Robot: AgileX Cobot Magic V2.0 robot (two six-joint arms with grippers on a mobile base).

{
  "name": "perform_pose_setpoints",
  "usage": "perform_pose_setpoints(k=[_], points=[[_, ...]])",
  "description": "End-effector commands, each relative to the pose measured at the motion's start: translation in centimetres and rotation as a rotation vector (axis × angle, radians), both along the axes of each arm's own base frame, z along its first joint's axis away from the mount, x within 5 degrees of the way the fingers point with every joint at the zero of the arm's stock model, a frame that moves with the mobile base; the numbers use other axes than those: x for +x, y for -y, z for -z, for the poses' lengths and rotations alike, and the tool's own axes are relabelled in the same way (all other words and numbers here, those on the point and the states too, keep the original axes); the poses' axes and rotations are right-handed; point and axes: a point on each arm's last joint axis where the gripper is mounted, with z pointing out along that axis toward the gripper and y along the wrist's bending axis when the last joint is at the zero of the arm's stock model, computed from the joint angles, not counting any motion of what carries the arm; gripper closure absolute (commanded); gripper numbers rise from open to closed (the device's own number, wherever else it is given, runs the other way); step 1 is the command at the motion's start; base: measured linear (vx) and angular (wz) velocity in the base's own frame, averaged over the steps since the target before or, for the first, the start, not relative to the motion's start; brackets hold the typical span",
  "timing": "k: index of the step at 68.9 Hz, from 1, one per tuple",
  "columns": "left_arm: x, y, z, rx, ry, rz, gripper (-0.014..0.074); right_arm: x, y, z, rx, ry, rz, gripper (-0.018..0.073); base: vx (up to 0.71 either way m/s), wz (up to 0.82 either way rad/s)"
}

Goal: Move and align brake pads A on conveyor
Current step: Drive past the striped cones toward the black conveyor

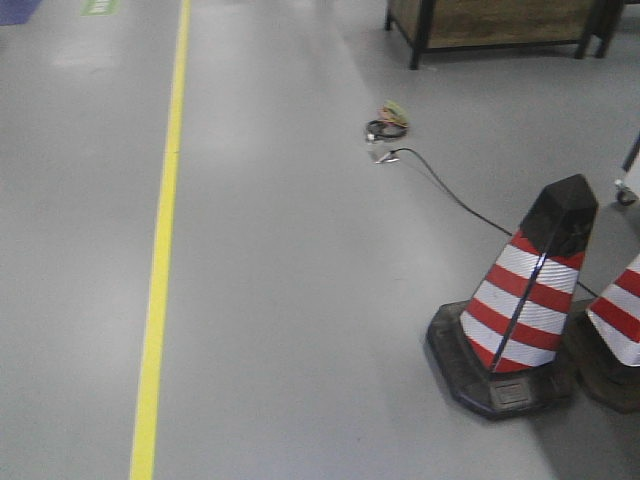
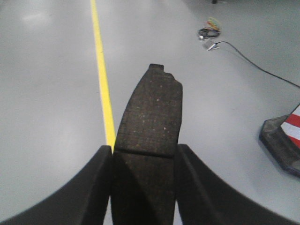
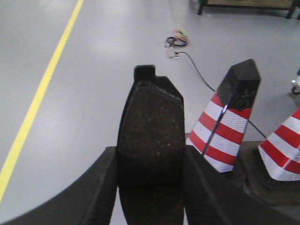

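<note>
Jaws: left gripper [image 2: 144, 152] clamped on pad [image 2: 150, 108], right gripper [image 3: 150, 152] clamped on second pad [image 3: 152, 117] | each pad juts to 12 o'clock over floor [image 2: 47, 93]; cone [image 3: 229, 122] at 3 o'clock of second pad | conveyor not in view | judged: pads in carry, placing and aligning left.

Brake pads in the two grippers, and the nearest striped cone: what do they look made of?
Left-hand brake pad and right-hand brake pad: likely pressed composite friction material, matte, grainy, with pale specks. Cone: probably rubber or plastic, black cap and base; white bands look like shiny reflective sheeting.
</note>
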Motion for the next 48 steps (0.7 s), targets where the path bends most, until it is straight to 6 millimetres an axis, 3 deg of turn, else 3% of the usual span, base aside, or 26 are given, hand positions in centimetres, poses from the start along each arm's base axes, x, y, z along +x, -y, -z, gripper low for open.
perform_pose_setpoints(k=[1, 48], points=[[0.34, 0.02, -1.74, -0.013, 0.118, -0.003, 0.0451, 0.31, 0.11, -1.75, -0.008, 0.119, 0.01, 0.0545, 0.4, -0.43], [0.34, 0.02, -1.74, -0.013, 0.118, -0.003, 0.0451, 0.31, 0.11, -1.75, -0.008, 0.119, 0.01, 0.0545, 0.36, -0.5]])
